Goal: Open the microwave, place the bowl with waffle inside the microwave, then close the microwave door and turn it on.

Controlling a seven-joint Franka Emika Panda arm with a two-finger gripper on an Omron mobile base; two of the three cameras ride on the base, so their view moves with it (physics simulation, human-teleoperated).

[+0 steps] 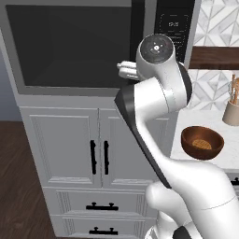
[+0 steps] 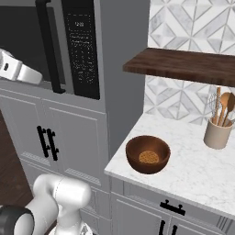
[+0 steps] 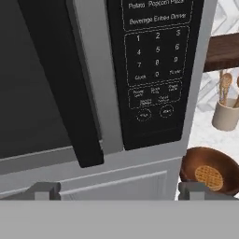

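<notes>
One microwave, built in above grey cabinet doors; microwave door shut, black bar handle upright just left of the keypad panel. One bowl with waffle on the marble tabletop, right of the microwave, near the front edge. One utensil crock farther back, under a wooden shelf. Hand spread wide, empty, facing the handle's lower end.
</notes>
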